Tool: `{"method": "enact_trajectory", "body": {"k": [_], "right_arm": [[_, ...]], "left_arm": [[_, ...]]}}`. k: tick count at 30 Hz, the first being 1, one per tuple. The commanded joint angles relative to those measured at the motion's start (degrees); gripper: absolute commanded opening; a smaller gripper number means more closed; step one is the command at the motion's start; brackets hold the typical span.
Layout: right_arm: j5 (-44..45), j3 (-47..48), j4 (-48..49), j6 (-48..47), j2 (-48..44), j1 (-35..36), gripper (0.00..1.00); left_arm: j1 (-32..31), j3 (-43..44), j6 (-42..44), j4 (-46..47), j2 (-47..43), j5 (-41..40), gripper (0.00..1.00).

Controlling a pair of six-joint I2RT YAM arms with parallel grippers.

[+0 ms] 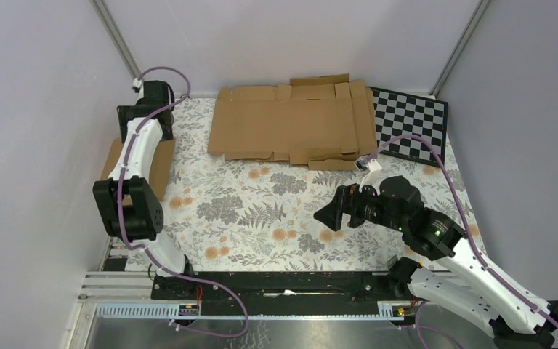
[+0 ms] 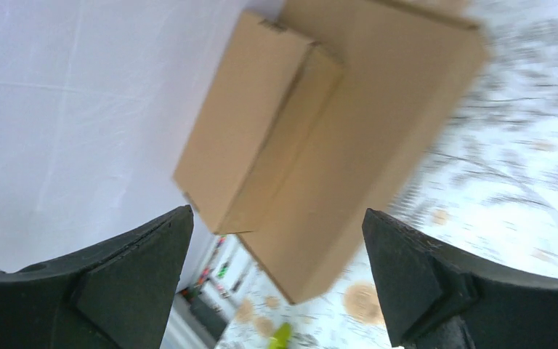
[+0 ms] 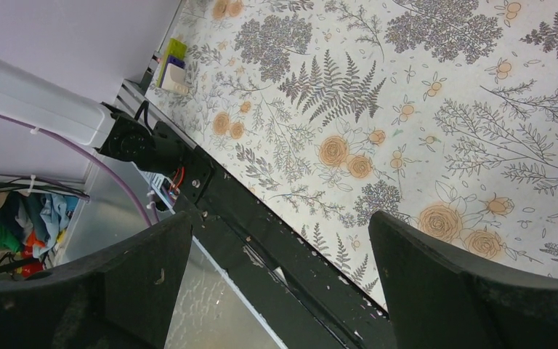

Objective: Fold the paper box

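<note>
The flat box (image 1: pixel 290 120) beyond the right gripper (image 1: pixel 327 214) is plain tan. The board (image 1: pixel 410 125) further right is checked black and white. The cloth (image 1: pixel 261 211) under both grippers is white, with grey ferns and orange blooms. Ahead of the black left gripper (image 2: pixel 276 225), two boxes (image 2: pixel 261 123) look tan too, though blurred. The arms (image 1: pixel 139 149) are white with black joints; the cables (image 1: pixel 166 68) are purple.

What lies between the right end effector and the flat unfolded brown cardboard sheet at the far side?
Nothing: in the top external view, only bare floral tablecloth separates the right end effector from the flat brown cardboard sheet.
</note>
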Motion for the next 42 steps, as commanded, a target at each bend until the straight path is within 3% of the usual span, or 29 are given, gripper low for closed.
{"method": "enact_trajectory", "body": {"k": [1,6,9,17,19,25,31,34,42], "right_arm": [[1.92,2.01,0.55,-1.49,0.45,-0.06,0.99],[5.63,1.28,3.14,-3.40,1.83,-0.06,0.99],[8.14,-1.11,6.70,-3.73,1.35,-0.06,0.99],[21.44,-7.88,10.13,-7.67,-0.79,-0.06,0.99],[20.32,-7.93,10.68,-8.89,-0.70,-0.06,0.99],[28.41,-10.36,12.51,-5.90,2.32,-2.59,0.99],[16.77,-18.65,22.64,-1.40,2.89,-21.57,0.99],[17.93,-21.96,24.22,-2.01,3.23,-27.74,0.99],[26.33,-30.59,28.32,-8.05,-12.18,-29.50,0.99]], "left_arm": [[-4.09,2.76,-4.70,-1.57,-9.22,14.88,0.99],[-8.46,-5.84,-10.23,0.35,-17.49,28.95,0.99],[-10.18,-13.18,-17.09,4.16,-24.40,32.26,0.99],[-15.50,-41.47,-33.37,25.98,-43.61,40.86,0.99],[-17.53,-45.12,-34.01,28.20,-45.53,40.61,0.99],[-20.99,-55.44,-33.80,37.83,-50.13,40.96,0.99],[-22.98,-63.24,-30.35,45.02,-49.46,43.53,0.99],[-23.65,-66.60,-28.90,48.99,-50.72,43.83,0.99],[-24.48,-75.82,-26.03,55.33,-55.60,45.55,0.99]]}}
